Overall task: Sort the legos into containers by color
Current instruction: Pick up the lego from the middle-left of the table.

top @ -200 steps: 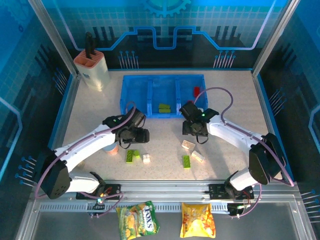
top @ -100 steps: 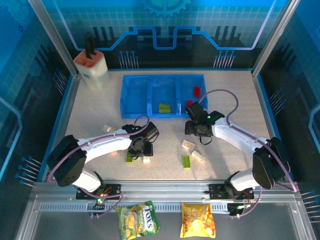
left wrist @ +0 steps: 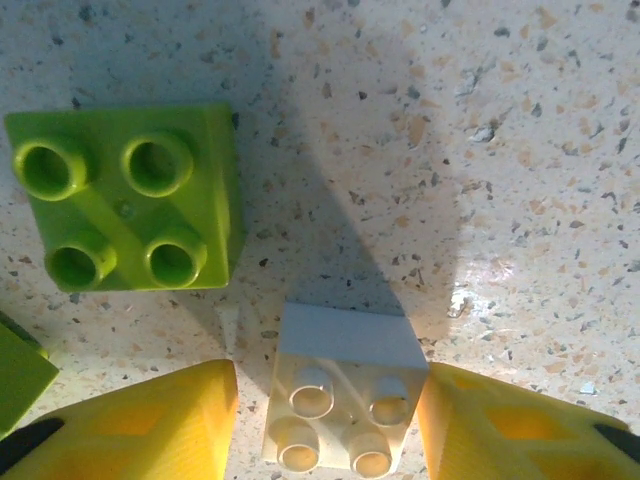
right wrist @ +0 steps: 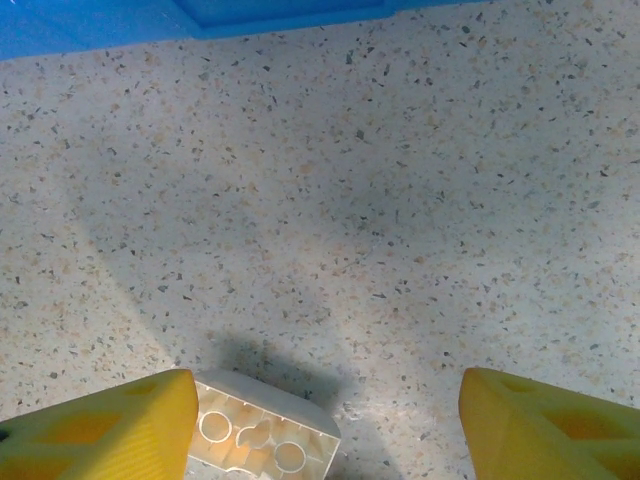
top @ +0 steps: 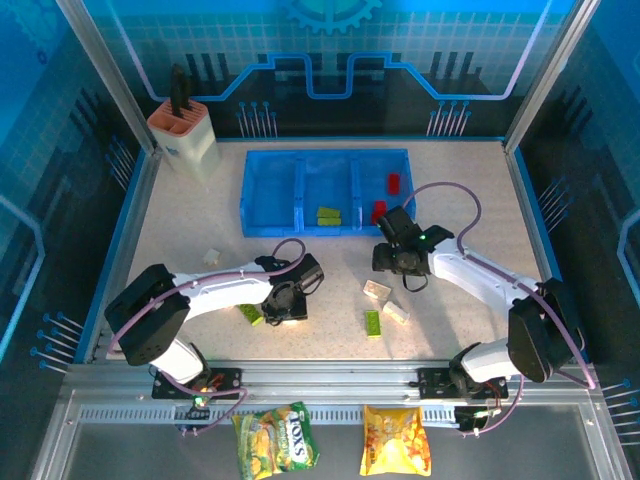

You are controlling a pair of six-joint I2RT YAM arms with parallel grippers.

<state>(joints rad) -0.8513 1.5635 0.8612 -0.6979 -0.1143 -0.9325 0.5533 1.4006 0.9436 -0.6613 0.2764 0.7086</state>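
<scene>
Left hand (left wrist: 325, 415): low over the tabletop (left wrist: 520, 150), jaws partly open on either side of a white brick (left wrist: 340, 400). A thin gap shows at one finger (left wrist: 150, 420), and the other finger sits at the brick's edge. Nothing is lifted.
White brick: studs up, flat on the tabletop.
Around the left hand: a lime green brick (left wrist: 125, 200) with four studs lies just beyond the white one, apart from it. A green corner (left wrist: 15, 370) shows at the edge of the left wrist view.
Right hand (right wrist: 330, 400): jaws wide apart and holding nothing, over bare tabletop near the tray's near wall.
Beside the right hand: an upturned cream brick (right wrist: 265, 440), hollow side up, lies just beside one finger. Whether they touch, I cannot tell.
Loose legos nearer the arms' bases: another cream brick (top: 396, 312) and a long green brick (top: 372, 323), close together.
Lone piece: a small pale brick (top: 211, 256) lies on the left part of the tabletop, well apart from the rest.
Tray (top: 270, 190): translucent blue, with three compartments side by side at the far middle of the tabletop.
Middle compartment: green bricks (top: 328, 215) near its front wall.
Right compartment: red bricks (top: 394, 182), one mid-compartment and one by the front wall.
Knife block (top: 185, 140): beige, in the far left corner, left of the tray.
Snack bags (top: 277, 440): two, lying beyond the near rail.
</scene>
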